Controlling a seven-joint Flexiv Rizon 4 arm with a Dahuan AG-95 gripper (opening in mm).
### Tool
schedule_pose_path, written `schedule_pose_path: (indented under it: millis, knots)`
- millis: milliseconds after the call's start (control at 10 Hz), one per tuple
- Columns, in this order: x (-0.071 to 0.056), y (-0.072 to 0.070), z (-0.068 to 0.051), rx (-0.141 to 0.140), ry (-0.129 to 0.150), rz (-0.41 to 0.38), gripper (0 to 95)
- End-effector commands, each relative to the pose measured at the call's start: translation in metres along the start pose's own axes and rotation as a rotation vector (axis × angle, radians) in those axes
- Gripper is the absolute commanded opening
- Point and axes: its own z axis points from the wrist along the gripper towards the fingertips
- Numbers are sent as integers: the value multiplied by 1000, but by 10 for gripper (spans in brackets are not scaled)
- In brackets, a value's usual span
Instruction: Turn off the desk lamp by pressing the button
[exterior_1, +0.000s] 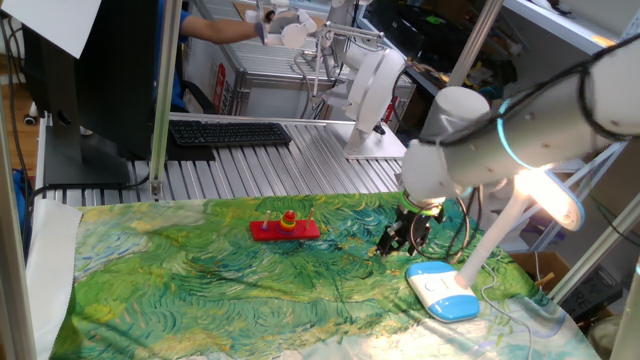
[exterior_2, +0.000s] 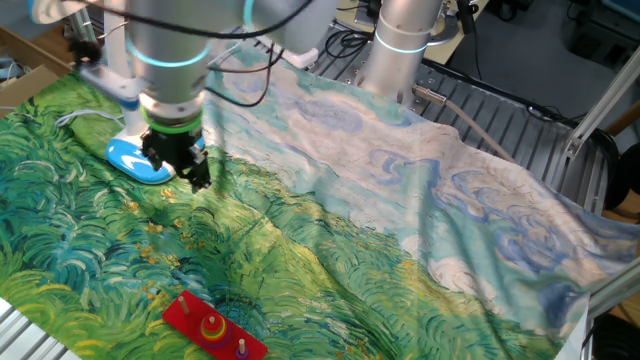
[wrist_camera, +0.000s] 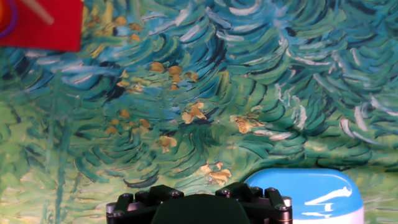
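Right now the lamp stands lit near the edge of the cloth-covered table, its blue-rimmed base lying just beside the gripper and off to one side, at the lower right corner in the hand view, with its long side running roughly up and down that view. The button itself is too small to pick out on the white plate, and the fingers are spread. The arm reaches over the table with its wrist pointing down, hovering low above the cloth short of the base, so the coming move looks like a short sideways shift over the plate, then a press down
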Motion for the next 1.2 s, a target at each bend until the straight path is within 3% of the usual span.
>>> schedule_pose_path:
  millis: [100, 600, 1200]
  knots:
    - [5, -3, 1, -44, 65, 49, 760]
    - [39, 15, 15, -29, 61, 94, 760]
    - [59, 19, 6, 34, 64, 112, 760]
